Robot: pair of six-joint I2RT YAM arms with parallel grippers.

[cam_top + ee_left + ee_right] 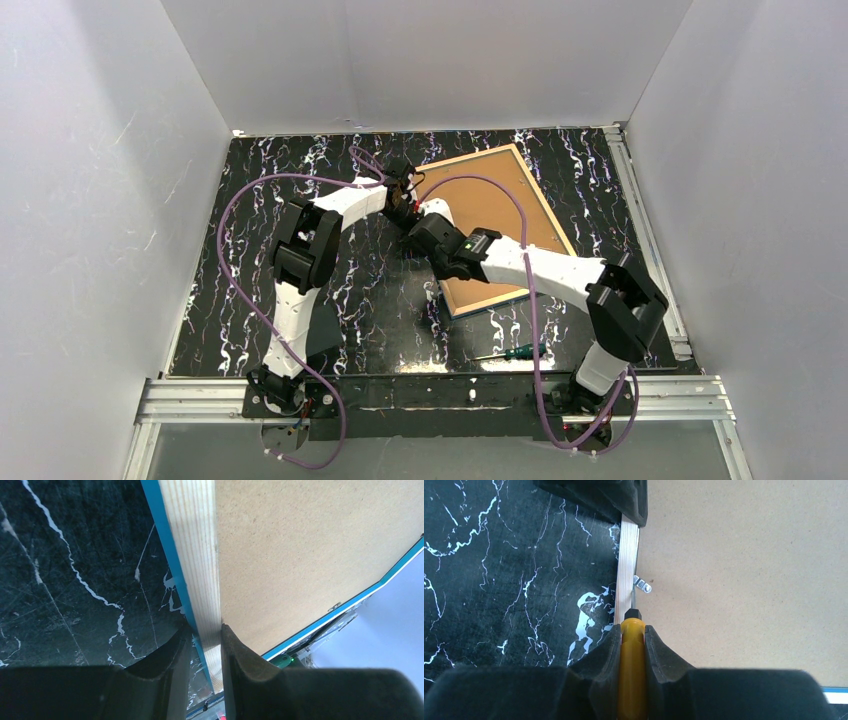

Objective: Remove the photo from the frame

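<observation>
**Frame (192, 555) face down, held at one rail by the left gripper**

The frame lies back-up on the far half of the black marbled table (370, 290), right of centre and turned at an angle. Its light wood rails and thin blue outer edge surround the brown backing board (749, 580). The photo cannot be seen from this side.

The left gripper (205, 630) sits on the frame's left rail near the far corner. Its jaws are narrowed onto the wood, with one finger on the outer blue edge and the other on the seam where rail meets board.

The right gripper (632, 630) stands just nearer along the same rail, close beside the left one. Its jaws are closed around a yellow-handled screwdriver (631, 670). The thin shaft points along the inner side of the rail and reaches a small metal clip (642, 585) at the edge of the board.

A green-handled screwdriver (518, 351) lies on the table, near the arms' bases and well apart from the frame.
</observation>
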